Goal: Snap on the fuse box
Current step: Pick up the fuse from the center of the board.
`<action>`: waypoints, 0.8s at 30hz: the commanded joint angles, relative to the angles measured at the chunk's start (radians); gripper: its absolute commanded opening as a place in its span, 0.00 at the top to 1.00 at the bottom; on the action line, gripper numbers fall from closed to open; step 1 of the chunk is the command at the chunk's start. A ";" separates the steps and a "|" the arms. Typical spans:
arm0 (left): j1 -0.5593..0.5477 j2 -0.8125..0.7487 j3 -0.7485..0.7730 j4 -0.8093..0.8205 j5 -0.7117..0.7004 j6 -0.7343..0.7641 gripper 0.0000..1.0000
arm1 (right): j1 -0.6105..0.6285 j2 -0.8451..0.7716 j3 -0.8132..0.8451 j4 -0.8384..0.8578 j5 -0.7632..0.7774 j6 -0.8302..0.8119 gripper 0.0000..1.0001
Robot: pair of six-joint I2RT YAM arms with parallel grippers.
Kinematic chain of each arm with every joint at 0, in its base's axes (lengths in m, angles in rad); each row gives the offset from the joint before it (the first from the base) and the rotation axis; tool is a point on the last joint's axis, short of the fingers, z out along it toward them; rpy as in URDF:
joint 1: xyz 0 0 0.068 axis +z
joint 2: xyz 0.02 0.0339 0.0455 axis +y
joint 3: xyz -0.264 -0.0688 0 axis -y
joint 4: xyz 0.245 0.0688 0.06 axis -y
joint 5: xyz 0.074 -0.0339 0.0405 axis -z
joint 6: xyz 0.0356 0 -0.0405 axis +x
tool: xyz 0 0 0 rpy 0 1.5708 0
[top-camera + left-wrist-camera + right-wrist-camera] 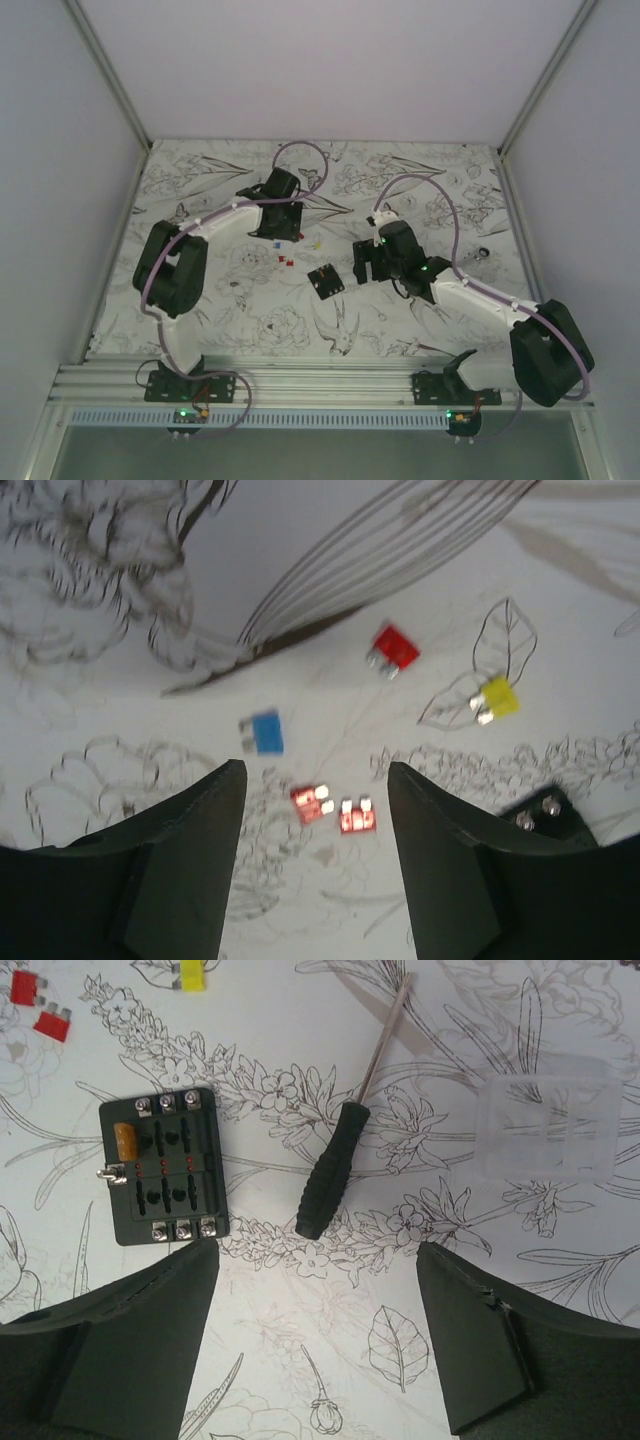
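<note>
Table [200, 330]: It is wearing a white sheet with black drawings of flowers and birds. Everything is sitting on it.
Left arm [175, 265]: It is bending over the far left part of the table.
Right arm [500, 310]: It is reaching in from the right toward the middle.
Left gripper [315, 780]: It is hanging over the small fuses. Its two fingers are standing apart and are holding nothing.
Right gripper [315, 1255]: It is hanging just beside the fuse box. Its two fingers are spreading wide and are holding nothing.
Fuse box [165, 1165]: It is lying flat on the table between the two grippers, nearer the right one. It is black, with silver screws along two edges, and one orange-yellow fuse is sitting in a corner slot. No gripper is touching it.
Cover [548, 1130]: It is see-through and is lying on the sheet, well apart from the fuse box.
Screwdriver [330, 1180]: It is lying between the fuse box and the cover, touching neither.
Loose fuses: A blue one [266, 732], a red one [395, 648] and a yellow one [497, 696] are lying apart. Two more red ones [312, 803] are lying side by side under the left gripper.
</note>
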 commanded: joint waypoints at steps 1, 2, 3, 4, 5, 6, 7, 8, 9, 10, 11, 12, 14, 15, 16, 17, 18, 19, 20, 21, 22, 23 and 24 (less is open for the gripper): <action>0.032 0.106 0.097 0.006 0.073 0.098 0.40 | -0.013 -0.025 0.001 0.099 -0.007 -0.014 0.13; 0.039 0.128 0.114 0.006 0.081 0.103 0.40 | -0.015 -0.023 0.001 0.098 -0.007 -0.014 0.12; 0.046 0.147 0.128 0.006 0.093 0.107 0.40 | -0.014 -0.020 0.000 0.098 -0.007 -0.015 0.12; 0.053 0.162 0.140 0.006 0.108 0.110 0.41 | -0.015 -0.017 0.000 0.097 -0.008 -0.016 0.12; 0.058 0.176 0.147 0.006 0.121 0.112 0.41 | -0.014 -0.014 0.001 0.096 -0.010 -0.019 0.12; 0.062 0.187 0.154 0.006 0.129 0.114 0.42 | -0.015 -0.010 0.001 0.095 -0.010 -0.020 0.11; 0.065 0.198 0.157 0.006 0.133 0.116 0.42 | -0.015 -0.006 0.003 0.095 -0.012 -0.020 0.11; 0.066 0.203 0.159 0.005 0.135 0.120 0.44 | -0.016 -0.002 0.004 0.095 -0.015 -0.021 0.11; 0.067 0.207 0.158 0.005 0.139 0.121 0.44 | -0.016 0.001 0.005 0.095 -0.018 -0.020 0.11; 0.067 0.211 0.154 0.006 0.146 0.121 0.46 | -0.016 0.006 0.007 0.095 -0.022 -0.020 0.11; 0.068 0.209 0.151 0.004 0.154 0.120 0.47 | -0.017 0.009 0.007 0.094 -0.021 -0.020 0.11; 0.067 0.205 0.143 0.003 0.164 0.116 0.48 | -0.016 0.010 0.007 0.093 -0.021 -0.019 0.11; 0.068 0.185 0.116 0.002 0.175 0.109 0.50 | -0.017 0.012 0.010 0.091 -0.022 -0.020 0.10; 0.068 0.173 0.100 0.003 0.174 0.104 0.51 | -0.017 0.013 0.010 0.091 -0.022 -0.020 0.10; 0.067 0.159 0.084 0.002 0.172 0.100 0.51 | -0.017 0.013 0.011 0.091 -0.023 -0.019 0.10; 0.067 0.148 0.067 0.002 0.173 0.099 0.51 | -0.016 0.014 0.010 0.090 -0.024 -0.019 0.09; 0.068 0.137 0.055 0.002 0.174 0.098 0.51 | -0.017 0.015 0.012 0.088 -0.025 -0.019 0.09; 0.067 0.129 0.043 0.001 0.174 0.093 0.51 | -0.016 0.017 0.013 0.087 -0.025 -0.017 0.09; 0.067 0.120 0.032 0.000 0.176 0.089 0.51 | -0.016 0.020 0.015 0.084 -0.028 -0.018 0.09; 0.067 0.113 0.023 -0.001 0.180 0.082 0.51 | -0.016 0.023 0.016 0.082 -0.030 -0.017 0.09; 0.067 0.105 0.012 -0.002 0.184 0.075 0.51 | -0.016 0.026 0.018 0.079 -0.031 -0.015 0.09; 0.068 0.097 0.004 -0.005 0.186 0.068 0.51 | -0.016 0.027 0.018 0.079 -0.031 -0.015 0.10; 0.068 0.088 -0.005 -0.005 0.187 0.063 0.51 | -0.016 0.027 0.020 0.077 -0.032 -0.016 0.09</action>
